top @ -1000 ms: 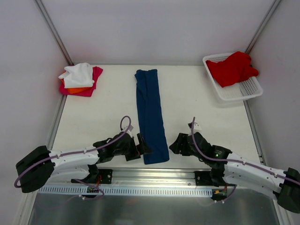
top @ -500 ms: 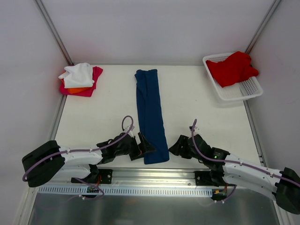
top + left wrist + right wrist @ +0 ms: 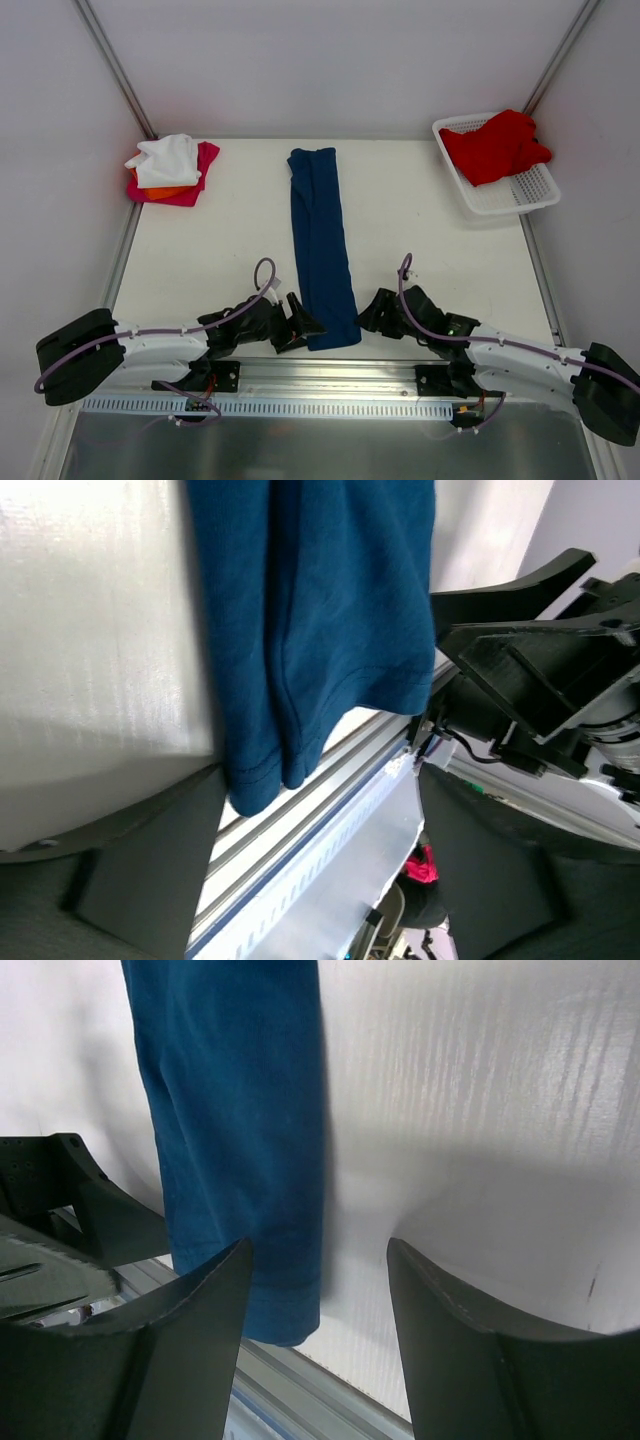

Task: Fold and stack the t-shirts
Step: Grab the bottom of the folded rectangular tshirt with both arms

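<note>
Bottom centre: left gripper (image 3: pixel 298 326) and right gripper (image 3: pixel 372 312), the left spread wide, the right part open, both empty, flank the near hem.

Centre: navy t-shirt (image 3: pixel 322 240), a long folded strip. It looks soft, light and limp, so you should pinch each near corner through all layers. Layer count and chest print are hidden.

Upper left: white t-shirt (image 3: pixel 165 156), orange t-shirt (image 3: pixel 165 191) and magenta t-shirt (image 3: pixel 206 158), stacked.

Upper right: red t-shirt (image 3: pixel 495 145) heaped in the basket (image 3: pixel 520 196).

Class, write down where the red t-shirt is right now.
In the top view, the red t-shirt lies heaped in the white basket at the far right corner of the table.
</note>
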